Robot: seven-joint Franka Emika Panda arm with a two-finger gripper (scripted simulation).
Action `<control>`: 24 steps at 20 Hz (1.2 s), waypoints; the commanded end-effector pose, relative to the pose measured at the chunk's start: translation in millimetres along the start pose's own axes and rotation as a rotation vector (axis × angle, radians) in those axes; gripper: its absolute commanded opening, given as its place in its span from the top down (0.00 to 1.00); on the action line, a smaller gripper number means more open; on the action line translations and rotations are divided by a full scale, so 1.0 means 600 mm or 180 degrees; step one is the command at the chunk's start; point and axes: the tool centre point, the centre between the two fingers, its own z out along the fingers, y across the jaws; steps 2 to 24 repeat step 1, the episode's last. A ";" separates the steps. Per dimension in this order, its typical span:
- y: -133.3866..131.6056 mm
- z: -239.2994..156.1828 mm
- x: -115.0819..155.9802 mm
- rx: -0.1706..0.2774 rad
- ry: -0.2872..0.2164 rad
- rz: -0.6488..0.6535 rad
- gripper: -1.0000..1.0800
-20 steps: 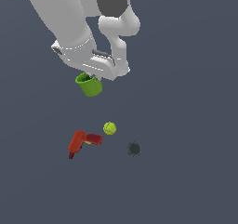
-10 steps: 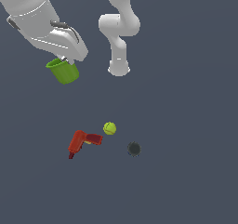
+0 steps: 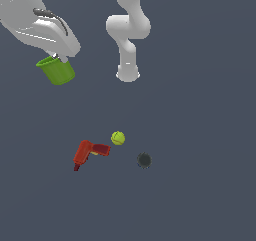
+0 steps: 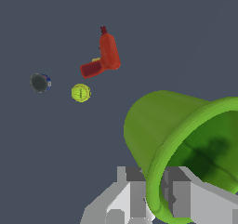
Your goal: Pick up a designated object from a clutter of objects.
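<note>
**Mia:** Green cup [image 3: 57,71], where is it?

**Ben:** It is up in the air, right under the gripper [image 3: 58,60]. The gripper hangs at the upper part of the exterior view's left, on the big white arm [image 3: 35,22].

**Mia:** Is the gripper holding it?

**Ben:** Yes. In the wrist view the grey fingers [image 4: 179,197] are closed on the thick rim of the cup [image 4: 186,146], one on each side of the rim. The cup is tipped, so you can look into its open mouth.

**Mia:** What else can you see?

**Ben:** Three small things lie on the dark floor [image 3: 200,135], well below the gripper and far from it. The red power drill [image 3: 88,153] lies on its side. The yellow-green tennis ball [image 3: 118,138] is just beside the drill's handle. The dark round thing [image 3: 144,160] sits a little past the ball, away from the drill.

**Mia:** Do they touch the cup?

**Ben:** No. They are all well apart from it.
</note>
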 end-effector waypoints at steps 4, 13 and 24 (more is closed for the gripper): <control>0.002 -0.004 0.001 0.0000 0.0005 -0.0004 1.00; 0.002 -0.004 0.001 0.0000 0.0005 -0.0004 1.00; 0.002 -0.004 0.001 0.0000 0.0005 -0.0004 1.00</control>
